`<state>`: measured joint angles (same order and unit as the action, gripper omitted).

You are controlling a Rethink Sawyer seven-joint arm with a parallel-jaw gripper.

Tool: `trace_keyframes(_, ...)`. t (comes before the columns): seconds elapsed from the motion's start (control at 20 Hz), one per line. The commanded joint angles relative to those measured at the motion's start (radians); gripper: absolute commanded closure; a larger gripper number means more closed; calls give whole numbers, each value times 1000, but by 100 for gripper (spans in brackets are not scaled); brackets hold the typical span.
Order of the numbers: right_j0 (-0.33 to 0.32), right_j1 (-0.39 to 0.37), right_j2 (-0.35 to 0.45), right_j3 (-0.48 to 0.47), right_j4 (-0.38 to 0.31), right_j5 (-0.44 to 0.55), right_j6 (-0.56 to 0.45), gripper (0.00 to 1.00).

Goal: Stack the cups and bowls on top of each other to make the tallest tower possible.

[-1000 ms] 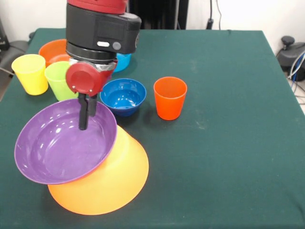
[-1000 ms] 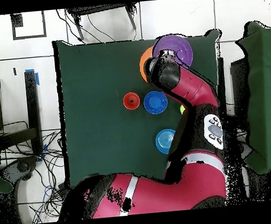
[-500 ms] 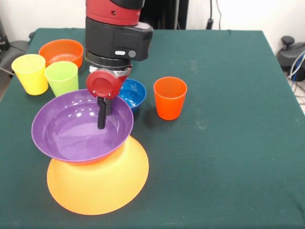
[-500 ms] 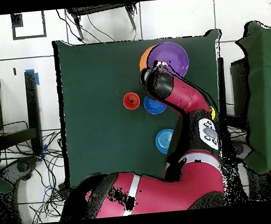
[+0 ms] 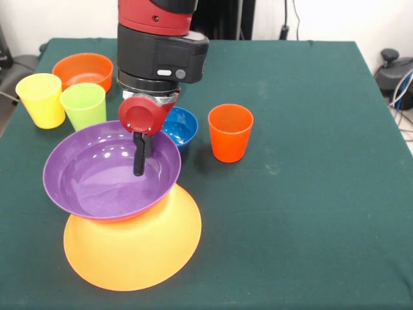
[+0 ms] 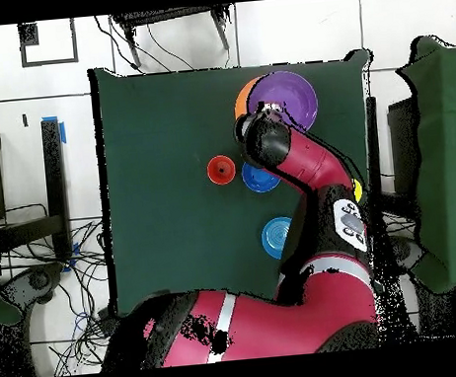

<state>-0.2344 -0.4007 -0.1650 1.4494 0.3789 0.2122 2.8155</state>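
Inside the purple bowl (image 5: 110,174), at its far rim, the gripper (image 5: 139,155) fingers were seen pressed together on the wall. The bowl was perched off-centre on the upturned yellow-orange bowl (image 5: 139,248); released so, it could be tipped off.

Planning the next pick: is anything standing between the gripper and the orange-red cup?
Nothing visible blocks it. The gripper hangs inside the purple bowl; the orange-red cup stands upright on bare cloth beside it. The dark blue bowl sits low, slightly behind that path.
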Motion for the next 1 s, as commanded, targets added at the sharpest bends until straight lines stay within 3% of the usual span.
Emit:
trace_keyframes(0.05, -1, 31, 114, 31, -69, -11, -11, 0)
trace_keyframes(0.55, 25, 22, 76, -21, -46, 32, 3, 0)
trace_keyframes(1.0, 27, 46, 29, -150, -38, 131, -14, 0)
